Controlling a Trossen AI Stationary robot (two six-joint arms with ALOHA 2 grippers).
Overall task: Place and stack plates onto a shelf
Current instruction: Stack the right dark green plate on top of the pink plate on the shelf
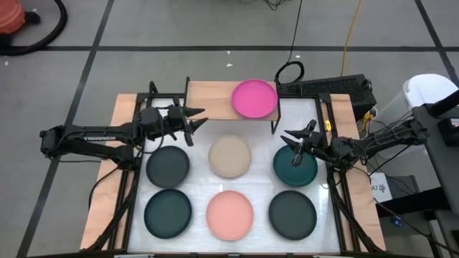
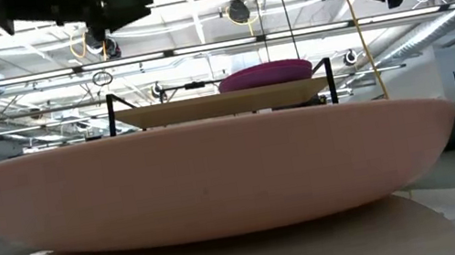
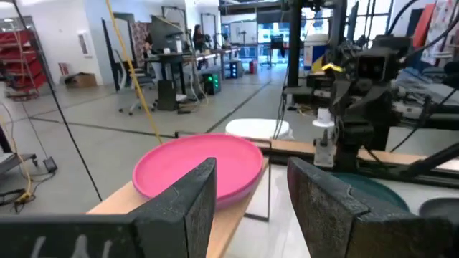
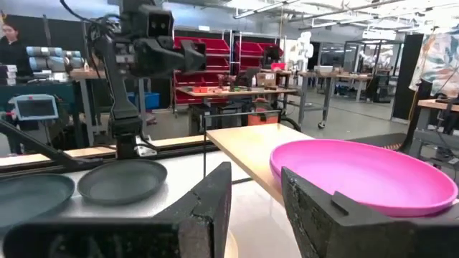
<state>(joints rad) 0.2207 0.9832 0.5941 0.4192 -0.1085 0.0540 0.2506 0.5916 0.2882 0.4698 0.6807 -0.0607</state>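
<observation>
Nearest row, at the table's front edge: a dark plate, a salmon pink plate and another dark plate are lying side by side, apart from one another. In the low view the salmon pink plate is filling most of the frame.

Middle row: a third dark plate, a beige plate and a teal plate are sitting flat on the white table.

Right gripper: hovering over the teal plate's far edge, its jaws standing apart and holding nothing; in its own wrist view the fingers are showing a clear gap between them.

Left gripper: hanging above the table just beside the shelf's near left corner, jaws likewise apart and empty, fingers pointing toward the magenta plate.

Farthest: the shelf, a light-wood board on black legs, is carrying the magenta plate on its right half, resting flat; the left half is showing bare wood.
</observation>
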